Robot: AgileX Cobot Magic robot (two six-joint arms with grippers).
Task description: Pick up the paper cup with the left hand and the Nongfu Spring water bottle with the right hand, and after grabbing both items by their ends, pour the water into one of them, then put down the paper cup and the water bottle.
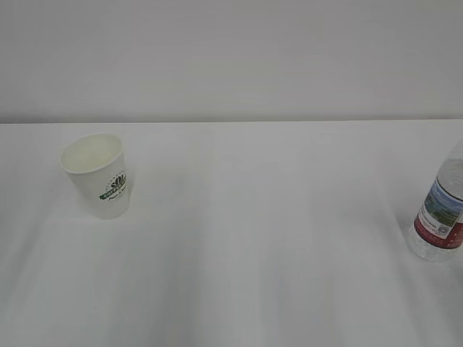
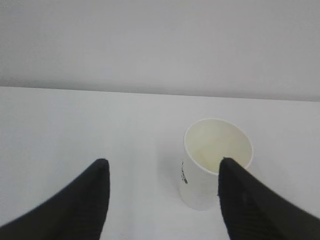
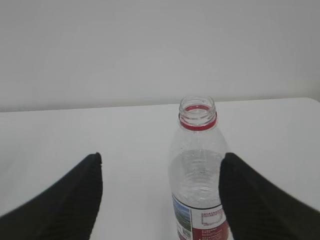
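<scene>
- The left hand (image 2: 162,197) is seen with jaws spread, nothing gripped; the paper cup (image 2: 216,162) stands upright ahead, toward its right finger.
- The right hand (image 3: 160,195) is likewise spread; the uncapped Nongfu Spring water bottle (image 3: 197,175) stands upright ahead, nearer its right finger.
</scene>
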